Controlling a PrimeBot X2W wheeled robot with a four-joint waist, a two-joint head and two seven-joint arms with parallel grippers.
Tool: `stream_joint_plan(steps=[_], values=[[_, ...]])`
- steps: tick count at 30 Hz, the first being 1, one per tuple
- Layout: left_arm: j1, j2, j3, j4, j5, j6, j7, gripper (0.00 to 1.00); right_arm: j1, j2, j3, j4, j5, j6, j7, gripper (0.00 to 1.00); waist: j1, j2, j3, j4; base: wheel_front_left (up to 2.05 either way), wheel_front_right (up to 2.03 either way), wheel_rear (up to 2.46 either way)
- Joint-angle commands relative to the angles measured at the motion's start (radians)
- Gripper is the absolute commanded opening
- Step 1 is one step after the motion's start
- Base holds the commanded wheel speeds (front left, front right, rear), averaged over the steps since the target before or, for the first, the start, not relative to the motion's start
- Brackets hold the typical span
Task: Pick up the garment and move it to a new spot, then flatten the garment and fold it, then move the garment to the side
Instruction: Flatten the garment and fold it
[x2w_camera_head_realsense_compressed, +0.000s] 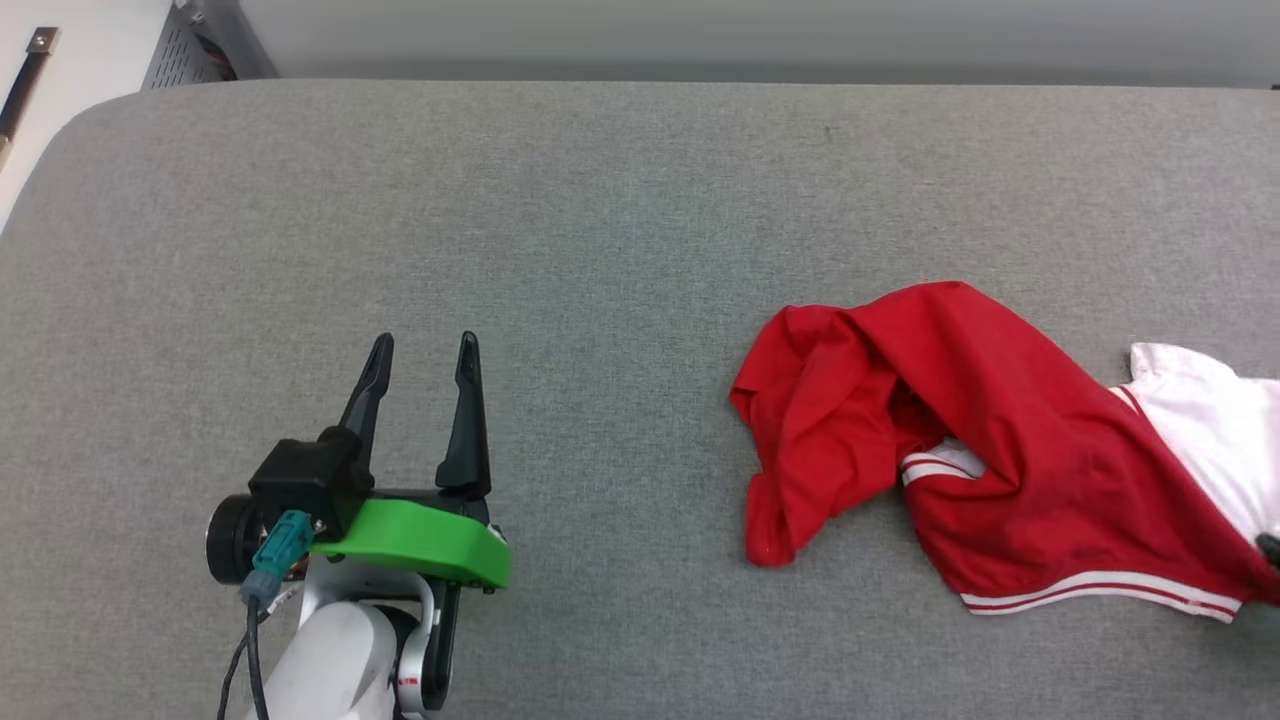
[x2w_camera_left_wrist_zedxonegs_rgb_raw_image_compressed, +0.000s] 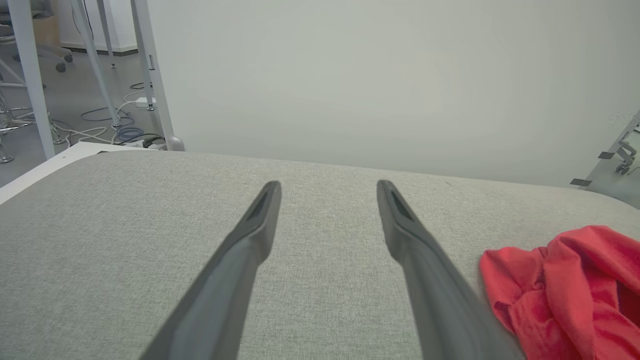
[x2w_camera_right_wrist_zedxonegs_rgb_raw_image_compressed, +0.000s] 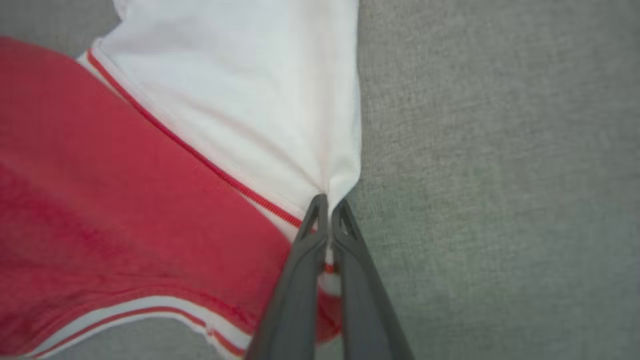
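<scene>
The right gripper (x2w_camera_right_wrist_zedxonegs_rgb_raw_image_compressed: 330, 206) clamps the crumpled red jersey garment (x2w_camera_head_realsense_compressed: 1000, 440) by its white sleeve (x2w_camera_right_wrist_zedxonegs_rgb_raw_image_compressed: 250, 100), about to let it go; the left gripper (x2w_camera_head_realsense_compressed: 425, 348) hangs wide open, unneeded

Wide grey fabric-covered tabletop (x2w_camera_head_realsense_compressed: 600, 200) w/ rounded corners, set close to a plain pale grey wall (x2w_camera_left_wrist_zedxonegs_rgb_raw_image_compressed: 375, 75). Past its far left corner: white metal frame legs (x2w_camera_left_wrist_zedxonegs_rgb_raw_image_compressed: 155, 75), loose cables (x2w_camera_left_wrist_zedxonegs_rgb_raw_image_compressed: 115, 132) on smooth grey floor (x2w_camera_left_wrist_zedxonegs_rgb_raw_image_compressed: 75, 95). Soft, even light.
</scene>
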Motion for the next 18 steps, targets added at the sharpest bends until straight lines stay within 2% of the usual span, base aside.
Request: stream_joint_plan(steps=[1,5,6,7,8,12,18], values=[[0.007,0.011,0.001,-0.004,0.006,0.006,0.004,1.0,0.033,0.034,-0.015,-0.007,-0.011,-0.001,0.004,0.0,0.0,-0.0001,-0.003,-0.008,0.0,0.0,0.0],[0.009,0.015,0.0,-0.003,0.005,0.01,0.012,1.0,0.089,0.109,-0.056,-0.018,-0.051,-0.001,-0.009,0.0,0.0,-0.0001,-0.008,-0.012,0.0,0.0,0.0],[0.01,0.017,0.0,-0.001,0.004,0.011,0.014,1.0,0.094,0.121,-0.066,-0.021,-0.063,-0.001,-0.018,0.24,0.0,-0.0001,-0.011,-0.012,0.0,0.0,0.0],[0.013,0.018,0.0,0.001,0.003,0.011,0.015,1.0,0.095,0.135,-0.08,-0.026,-0.08,-0.001,-0.04,0.89,0.0,-0.0001,-0.016,-0.012,0.0,0.0,0.0],[0.016,0.019,-0.001,0.003,0.001,0.011,0.017,1.0,0.097,0.147,-0.091,-0.031,-0.1,-0.001,-0.059,1.0,0.0,-0.0001,-0.022,-0.011,0.0,0.0,0.0],[0.031,0.023,-0.001,0.009,-0.005,0.015,0.023,1.0,0.094,0.181,-0.135,-0.061,-0.181,-0.001,-0.161,1.0,0.0,-0.0001,-0.048,-0.005,0.0,0.0,0.0],[0.059,0.029,0.0,0.012,-0.017,0.021,0.034,1.0,0.088,0.255,-0.194,-0.147,-0.317,-0.001,-0.379,1.0,0.0,-0.0001,-0.087,0.006,0.0,0.0,0.0]])
